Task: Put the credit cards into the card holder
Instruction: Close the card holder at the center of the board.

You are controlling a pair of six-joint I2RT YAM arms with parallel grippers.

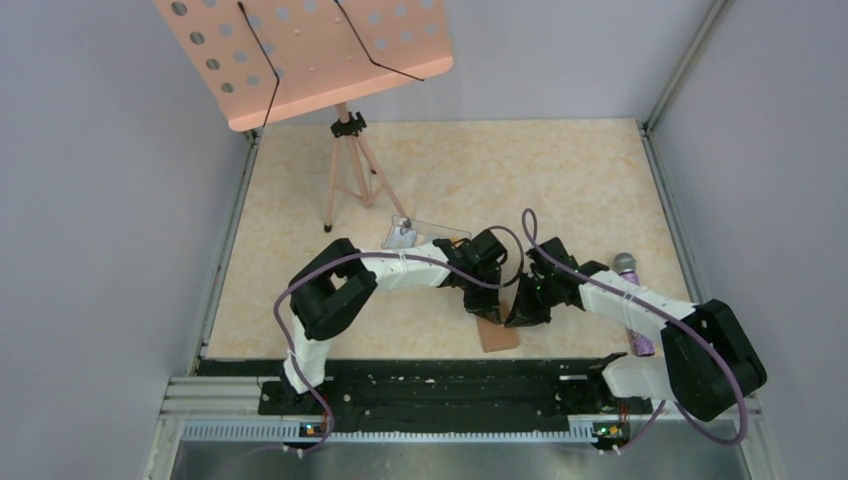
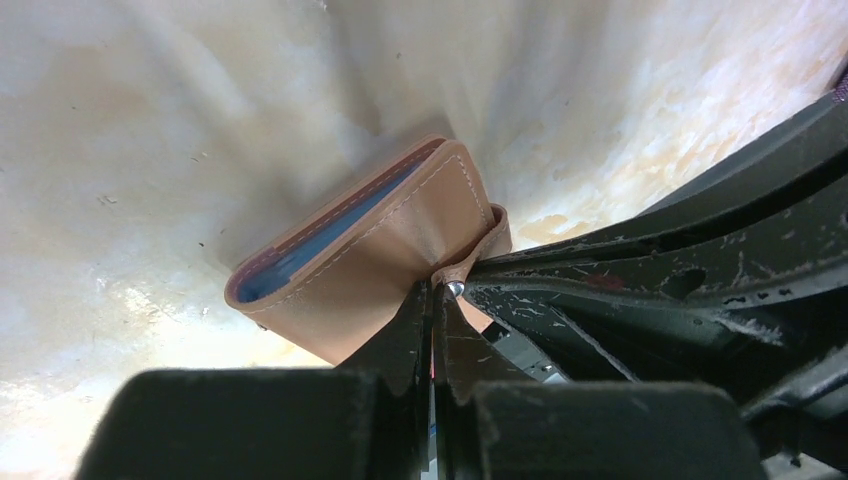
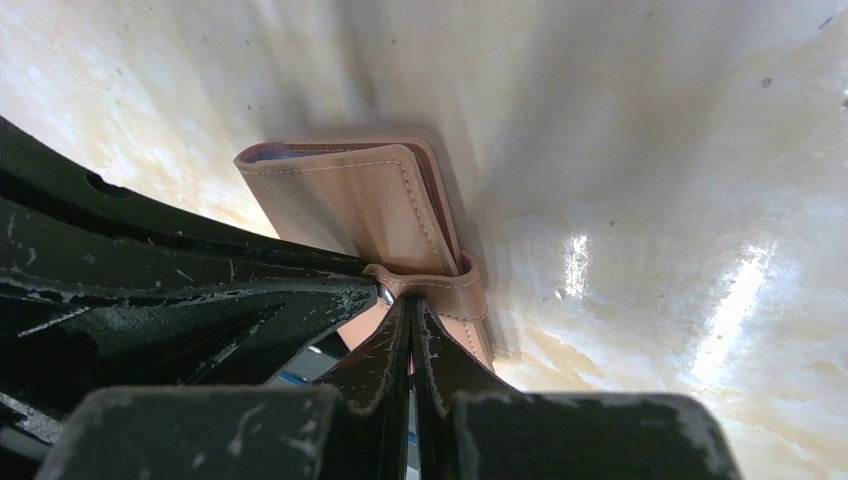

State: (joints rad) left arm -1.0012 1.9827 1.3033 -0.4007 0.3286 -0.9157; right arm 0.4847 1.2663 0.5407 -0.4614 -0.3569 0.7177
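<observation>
The card holder (image 1: pixel 497 335) is a brown wallet, folded shut, lying on the table between the two arms. Blue inner faces show along its edge (image 2: pixel 300 255). My left gripper (image 2: pixel 440 290) is shut, its tips pressed against the holder's snap tab (image 2: pixel 492 240). My right gripper (image 3: pixel 410 300) is shut too and meets the same tab (image 3: pixel 445 292) from the other side. In the top view both grippers, left (image 1: pixel 488 303) and right (image 1: pixel 522 310), bend down over the holder's far end. The credit cards are out of view.
A clear plastic box (image 1: pixel 425 232) lies just behind the left arm. A pink music stand (image 1: pixel 310 55) on a tripod (image 1: pixel 350 175) stands at the back left. A purple-handled object with a grey round head (image 1: pixel 626 264) lies under the right arm.
</observation>
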